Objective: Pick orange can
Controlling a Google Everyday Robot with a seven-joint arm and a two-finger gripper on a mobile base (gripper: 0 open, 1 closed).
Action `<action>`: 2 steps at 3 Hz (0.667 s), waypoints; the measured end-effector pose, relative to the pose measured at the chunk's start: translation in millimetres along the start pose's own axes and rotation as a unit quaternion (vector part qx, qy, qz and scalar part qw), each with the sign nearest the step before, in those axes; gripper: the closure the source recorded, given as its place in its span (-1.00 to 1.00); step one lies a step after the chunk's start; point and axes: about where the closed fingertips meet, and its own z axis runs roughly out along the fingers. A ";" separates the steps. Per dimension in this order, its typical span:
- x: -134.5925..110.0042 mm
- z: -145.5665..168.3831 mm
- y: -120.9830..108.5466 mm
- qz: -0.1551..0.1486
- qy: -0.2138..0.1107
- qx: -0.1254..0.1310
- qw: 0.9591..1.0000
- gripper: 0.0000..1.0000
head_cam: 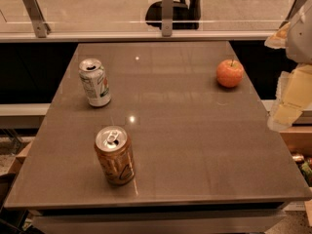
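The orange can stands upright near the front left of the brown table, with orange-brown sides, dark markings and a silver pull-tab top. My gripper is at the right edge of the view, pale yellow-white, beyond the table's right side and far from the can. Nothing shows in its hold.
A white and green can stands upright at the left, behind the orange can. A round orange-red apple sits at the back right. A glass railing runs behind the table. The table's front edge is close to the orange can.
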 end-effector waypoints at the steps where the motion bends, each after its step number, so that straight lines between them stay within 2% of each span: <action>1: -0.3 -3.3 1.1 0.001 -0.005 0.006 1.000 -1.00; 2: 1.4 -10.4 12.9 0.005 -0.042 0.012 0.999 -1.00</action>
